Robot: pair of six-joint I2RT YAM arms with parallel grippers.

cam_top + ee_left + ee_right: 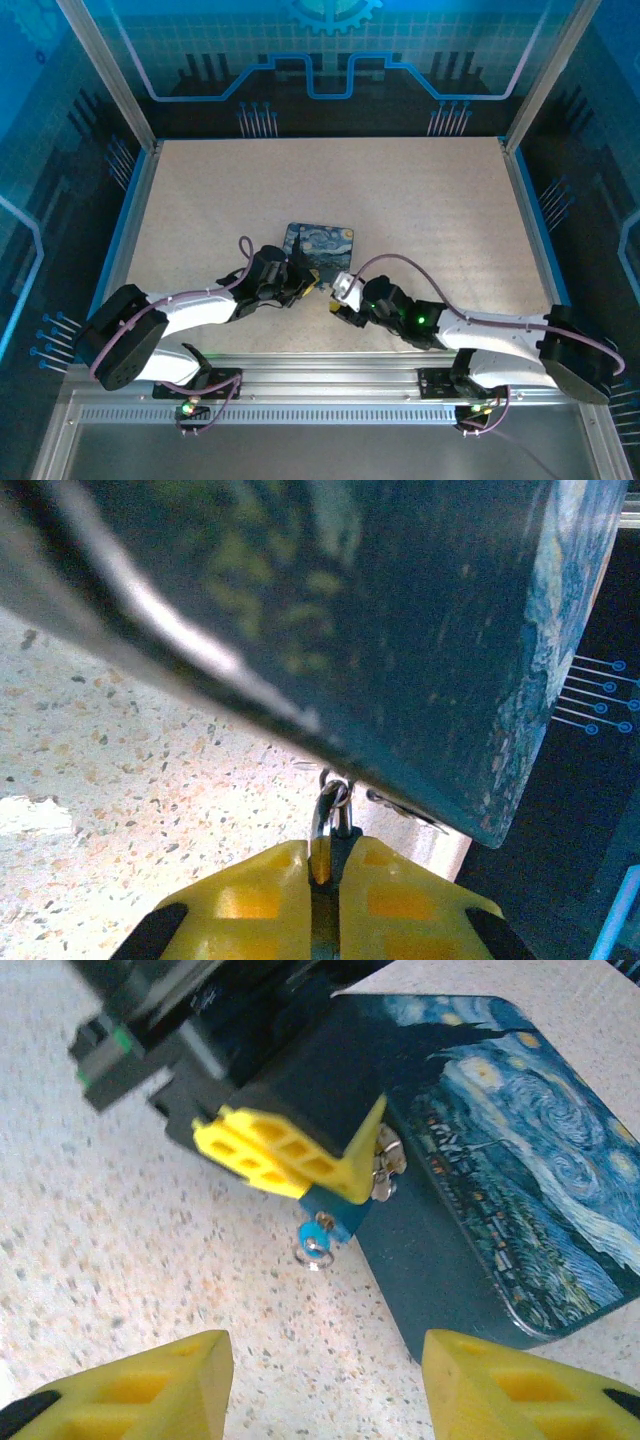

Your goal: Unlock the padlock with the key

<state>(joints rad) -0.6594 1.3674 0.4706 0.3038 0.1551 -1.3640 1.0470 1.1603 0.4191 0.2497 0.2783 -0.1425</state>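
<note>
My left gripper point(304, 283) sits at the middle of the near side of the rectangular metal tin point(320, 246) printed with a blue-and-yellow night sky. The tin lies flat on the speckled beige tabletop point(420, 200). Seen from the left wrist, my yellow fingers point(250, 890) are pressed together on the small blue padlock with a silvery loop. Its loop rises out of the pinch to just under the tin's near edge point(430, 680). From the right wrist, the same left gripper point(300, 1160) holds the padlock point(383, 1165) at the clasp midway along that side of the tin point(500, 1180).

Just beyond the left gripper's fingertips is a tiny piece with a blue head and a silvery ring, which I take for the key point(314, 1240). I cannot tell whether it hangs or rests on the tabletop.

My right gripper point(334, 306) is just off the tin's near edge, facing the left one. Its yellow fingers point(150, 1385) are partly open with nothing between them, near the key but clear of it.
</note>
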